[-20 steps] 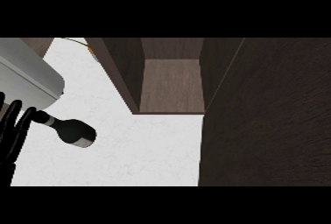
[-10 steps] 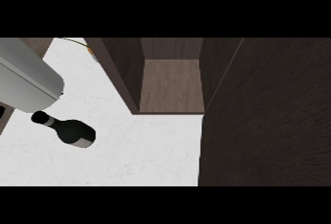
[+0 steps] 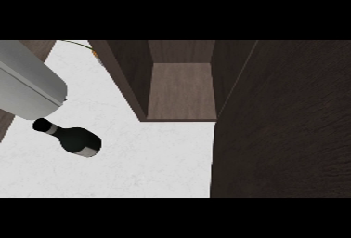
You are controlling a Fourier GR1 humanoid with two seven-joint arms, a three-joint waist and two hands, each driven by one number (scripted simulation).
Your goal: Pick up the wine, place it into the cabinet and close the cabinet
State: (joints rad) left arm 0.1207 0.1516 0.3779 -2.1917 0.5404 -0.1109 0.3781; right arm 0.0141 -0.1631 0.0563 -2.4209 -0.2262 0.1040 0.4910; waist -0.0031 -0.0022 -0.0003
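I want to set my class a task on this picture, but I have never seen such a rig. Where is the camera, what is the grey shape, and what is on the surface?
The camera sits at the robot's head and looks steeply down at a white counter. The grey shape at the upper left is the robot's left forearm. Neither of its hands shows here, so nothing can be seen being held. Just below the forearm, on the counter, is a dark wine bottle. The brown box with wooden walls is an open cabinet, and the bottle is outside it, off to its left. The large dark panel on the right is probably the cabinet's open door.
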